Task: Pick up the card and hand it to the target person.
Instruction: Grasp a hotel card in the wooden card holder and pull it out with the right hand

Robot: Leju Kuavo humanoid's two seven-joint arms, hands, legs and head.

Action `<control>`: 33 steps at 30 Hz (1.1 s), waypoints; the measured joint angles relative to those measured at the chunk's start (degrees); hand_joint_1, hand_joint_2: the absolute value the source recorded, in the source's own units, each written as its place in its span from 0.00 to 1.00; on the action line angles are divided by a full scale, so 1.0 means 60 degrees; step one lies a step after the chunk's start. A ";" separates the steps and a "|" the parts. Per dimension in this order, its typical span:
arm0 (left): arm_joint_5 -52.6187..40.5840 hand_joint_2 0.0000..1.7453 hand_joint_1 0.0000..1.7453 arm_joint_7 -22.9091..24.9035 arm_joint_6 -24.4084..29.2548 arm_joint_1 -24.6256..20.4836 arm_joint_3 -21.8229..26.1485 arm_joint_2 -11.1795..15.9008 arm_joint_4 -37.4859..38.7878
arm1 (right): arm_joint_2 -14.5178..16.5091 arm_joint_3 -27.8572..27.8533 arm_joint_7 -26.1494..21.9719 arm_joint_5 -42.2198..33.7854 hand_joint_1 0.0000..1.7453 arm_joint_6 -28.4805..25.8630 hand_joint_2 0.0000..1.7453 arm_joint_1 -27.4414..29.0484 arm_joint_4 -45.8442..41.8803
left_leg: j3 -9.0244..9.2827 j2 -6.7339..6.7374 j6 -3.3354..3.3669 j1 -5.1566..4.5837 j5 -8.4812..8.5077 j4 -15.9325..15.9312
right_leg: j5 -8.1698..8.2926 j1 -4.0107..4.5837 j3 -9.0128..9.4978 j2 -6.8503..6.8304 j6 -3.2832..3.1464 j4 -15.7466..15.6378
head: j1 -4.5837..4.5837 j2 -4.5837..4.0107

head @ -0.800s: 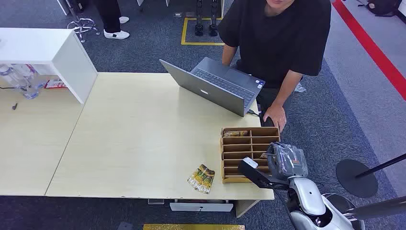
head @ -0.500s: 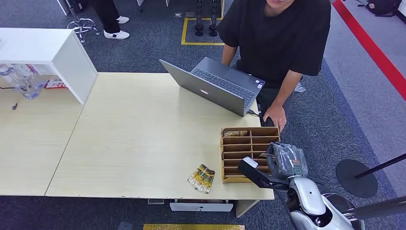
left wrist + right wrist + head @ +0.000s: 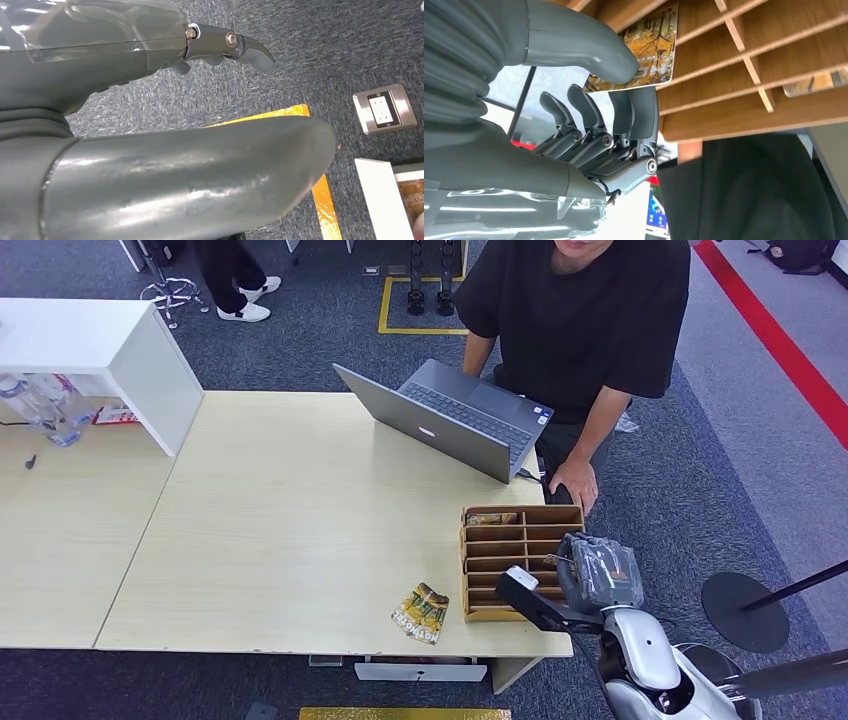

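Right hand [image 3: 614, 120] is clamped on the card [image 3: 644, 52], thumb on its printed face and fingers [image 3: 634, 117] behind, right at the wooden slot rack [image 3: 744, 85] beside the hand, so the pinch is probably there to slide the card out of its slot edge-on; hard to say if it's fully clear of the rack. In the head view that hand [image 3: 595, 575] sits at the rack's [image 3: 520, 560] near corner, with the person [image 3: 585, 320] just beyond it across the table [image 3: 280, 530], close for the handover. Left hand [image 3: 220, 45] hangs over the carpet holding nothing, fingers loosely apart.
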 joint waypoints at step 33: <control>-0.0150 0.00 0.00 -0.0028 -0.0059 0.0001 0.0000 0.0001 0.0000 | -0.0418 -0.0454 -0.0353 0.1151 0.85 0.1765 1.00 -0.0884 -0.3853 | 0.0000 0.0000 0.0000 0.0000 0.0000 0.0000 | 0.0000 0.0000 0.0000 0.0001 0.0000 0.0000 | -0.0001 0.0000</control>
